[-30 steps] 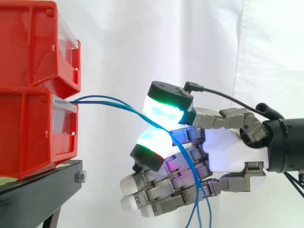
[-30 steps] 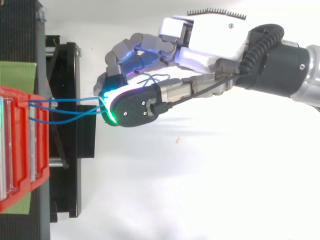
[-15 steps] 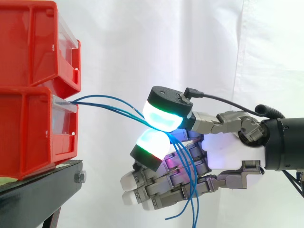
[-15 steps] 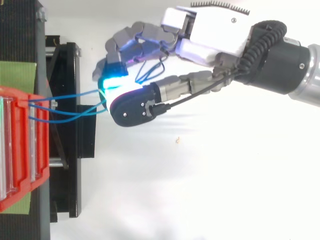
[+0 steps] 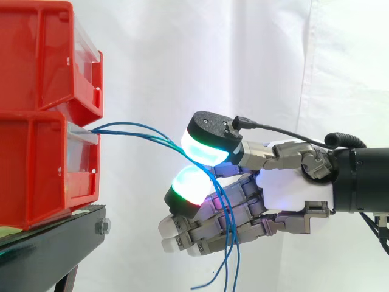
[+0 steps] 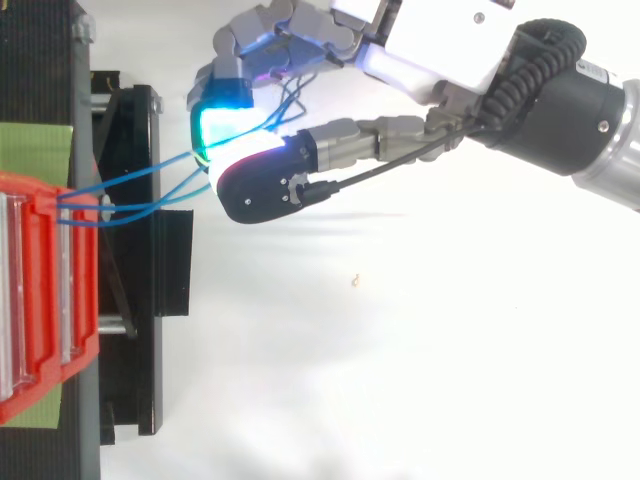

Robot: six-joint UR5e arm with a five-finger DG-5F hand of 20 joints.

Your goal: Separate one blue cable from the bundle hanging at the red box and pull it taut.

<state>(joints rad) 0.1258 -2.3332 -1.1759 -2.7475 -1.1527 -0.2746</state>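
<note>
Thin blue cables point(image 5: 137, 129) come out of the front of the lower red box point(image 5: 42, 170) and run right to my hand point(image 5: 292, 191). There they pass between two glowing fingertips point(image 5: 203, 151), which are closed together on them. Behind the pinch the cables drop across the curled fingers and their loose ends dangle below the hand. In the top view the cables point(image 6: 140, 205) fan out from the red box point(image 6: 40, 300) to the hand point(image 6: 430, 45), still with some sag. I cannot tell whether one strand or several sit in the pinch.
A second red box point(image 5: 42, 55) is stacked on the lower one. Both stand on a black stand point(image 5: 48, 243) at the left. A green pad point(image 6: 35, 150) lies on the stand under the boxes. White curtain hangs behind and to the right.
The hand has shifted toward the top edge of the top view, dragging the cables with it. In the side view its loose cable ends have swung up and to the left.
</note>
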